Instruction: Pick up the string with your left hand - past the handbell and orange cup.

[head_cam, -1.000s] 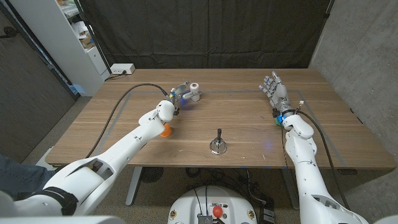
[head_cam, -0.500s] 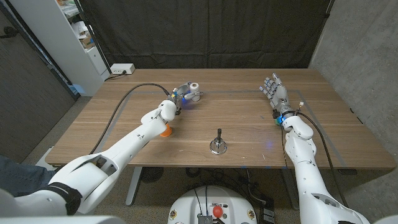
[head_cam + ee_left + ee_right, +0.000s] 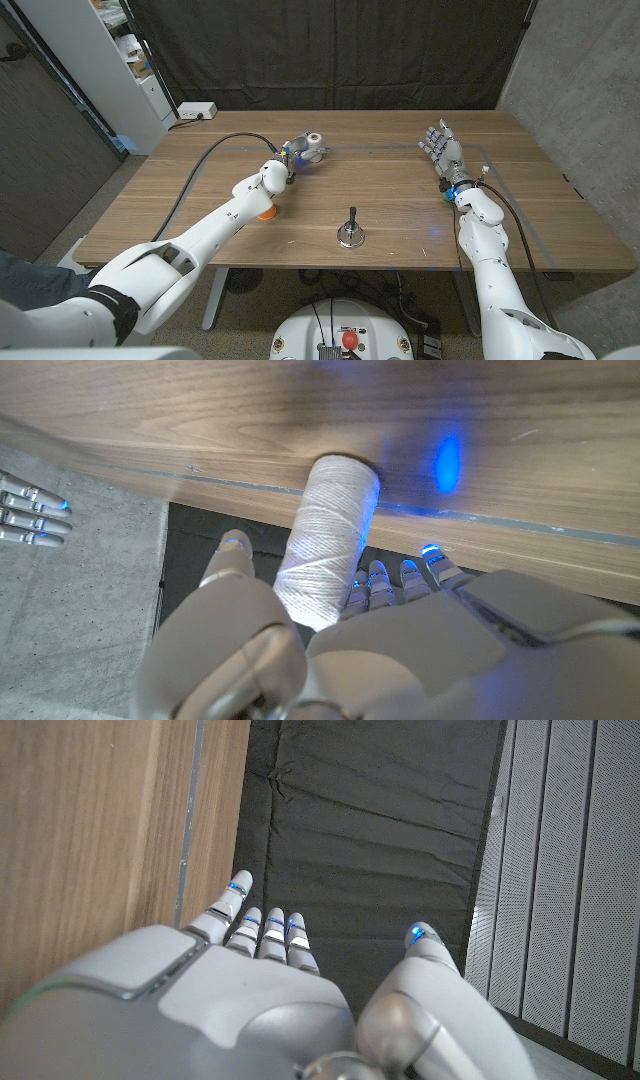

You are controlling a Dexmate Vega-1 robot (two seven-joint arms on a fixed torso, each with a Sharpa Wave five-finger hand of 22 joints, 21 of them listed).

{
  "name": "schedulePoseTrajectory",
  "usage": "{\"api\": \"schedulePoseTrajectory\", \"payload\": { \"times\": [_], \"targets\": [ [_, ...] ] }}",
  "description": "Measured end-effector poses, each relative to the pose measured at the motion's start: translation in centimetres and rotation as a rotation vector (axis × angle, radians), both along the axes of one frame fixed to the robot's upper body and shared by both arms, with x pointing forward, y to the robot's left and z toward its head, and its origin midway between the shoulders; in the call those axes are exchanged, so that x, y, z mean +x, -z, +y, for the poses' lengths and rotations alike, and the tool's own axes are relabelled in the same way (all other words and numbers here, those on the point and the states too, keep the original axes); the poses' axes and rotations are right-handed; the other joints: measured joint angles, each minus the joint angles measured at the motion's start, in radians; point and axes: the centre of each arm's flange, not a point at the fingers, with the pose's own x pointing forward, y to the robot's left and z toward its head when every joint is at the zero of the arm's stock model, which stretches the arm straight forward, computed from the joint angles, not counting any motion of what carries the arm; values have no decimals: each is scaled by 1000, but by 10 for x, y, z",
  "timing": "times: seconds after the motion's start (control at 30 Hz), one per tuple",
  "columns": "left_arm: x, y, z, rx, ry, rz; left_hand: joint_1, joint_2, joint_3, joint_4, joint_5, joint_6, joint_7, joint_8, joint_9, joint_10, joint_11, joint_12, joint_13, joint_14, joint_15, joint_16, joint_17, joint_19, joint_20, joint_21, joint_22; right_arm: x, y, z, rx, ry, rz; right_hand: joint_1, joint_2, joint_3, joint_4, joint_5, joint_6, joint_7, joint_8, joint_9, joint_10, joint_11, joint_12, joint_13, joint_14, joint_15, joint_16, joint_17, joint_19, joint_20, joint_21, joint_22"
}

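Your left robot hand (image 3: 298,152) is open around the spool of string (image 3: 327,530) at the far side of the bench (image 3: 400,215), thumb on one side and fingers (image 3: 385,582) on the other. The orange cup (image 3: 264,210) sits under your left forearm, and the handbell (image 3: 351,230) stands near the front edge. Your right robot hand (image 3: 441,146) holds nothing, fingers spread.

White string spool (image 3: 325,540) between left hand's (image 3: 340,645) fingers, beyond orange cup (image 3: 264,211) and handbell (image 3: 351,231).
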Motion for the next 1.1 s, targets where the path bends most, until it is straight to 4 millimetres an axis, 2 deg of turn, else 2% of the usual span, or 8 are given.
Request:
{"api": "schedulePoseTrajectory", "payload": {
  "times": [0.13, 0.33, 0.37, 0.57, 0.8, 0.97, 1.1],
  "targets": [
    [0, 1, -4, 5, 0, -12, 13, 5, -4, -4, 0, 43, -7, 16, 0, 34, -10, 12, 0, 32, -12, 8, 0, 0, 0, 0, 0, 2, 3, -3, 7, 2, 5, 0, 0, 0, 0, 0, 2, -2, 0, 0, 0, 0, 0, 0, 0, 0, 0, 0, 2, -2, 0, 0],
    [1, 3, -6, 1, -4, -29, 58, 13, 6, -14, 8, 153, -24, 40, 0, 134, -49, 43, 0, 122, -44, 23, -2, 4, 3, -12, 0, 2, 3, -4, 11, 0, 5, 0, 0, 0, 0, 4, 2, -2, 0, 0, 0, 0, 0, 0, 0, 0, 0, 0, 2, -2, -4, 0],
    [-2, -3, -7, -7, -12, -82, 68, 13, 6, -14, 8, 171, -30, 44, 0, 154, -55, 48, 0, 138, -50, 24, -2, 15, 0, -14, 0, 2, 3, -5, 13, 3, 5, 0, 0, 0, 0, 4, 2, -2, 0, 0, 0, 0, 0, 0, 0, 0, 0, 0, 2, -2, -4, 0],
    [-3, -2, -9, -12, -22, -112, 111, 21, 15, -24, 15, 260, -60, 59, 0, 249, -94, 69, -2, 212, -77, 39, -2, 60, -16, -18, 0, 2, 3, -7, 15, 4, 6, 0, 0, 0, 0, 4, 2, -2, 0, 0, 0, 0, 0, 0, 0, 0, 0, 0, 1, -2, -7, 0],
    [-4, -1, -10, -16, -35, -129, 151, 30, 21, -29, 15, 313, -74, 63, 0, 299, -110, 76, -3, 271, -91, 45, -2, 102, -28, -18, 0, 3, 3, -10, 17, 3, 7, 0, 0, -8, 1, 4, 2, -2, 0, 0, 0, 0, 0, 0, 0, 0, 0, 0, 1, -1, -11, 0],
    [-4, 1, -11, -19, -47, -135, 184, 34, 31, -33, 8, 337, -80, 63, 0, 331, -118, 80, 0, 311, -89, 45, -2, 169, 19, -6, 4, 4, 3, -10, 16, 0, 8, 0, 0, -9, 0, 4, 2, -2, 0, 0, 4, -4, 0, 0, 5, -6, 0, 0, 1, -1, -12, 0],
    [-4, 2, -12, -21, -55, -138, 205, 40, 31, -33, 2, 355, -83, 63, 5, 344, -116, 80, 0, 330, -93, 49, -2, 209, 15, 5, 8, 5, 2, -10, 16, -2, 9, 0, 0, -9, 0, 4, 2, -2, -8, 0, 4, -4, 0, 0, 5, -6, 0, 0, 1, -1, -15, 0]
  ]
}}
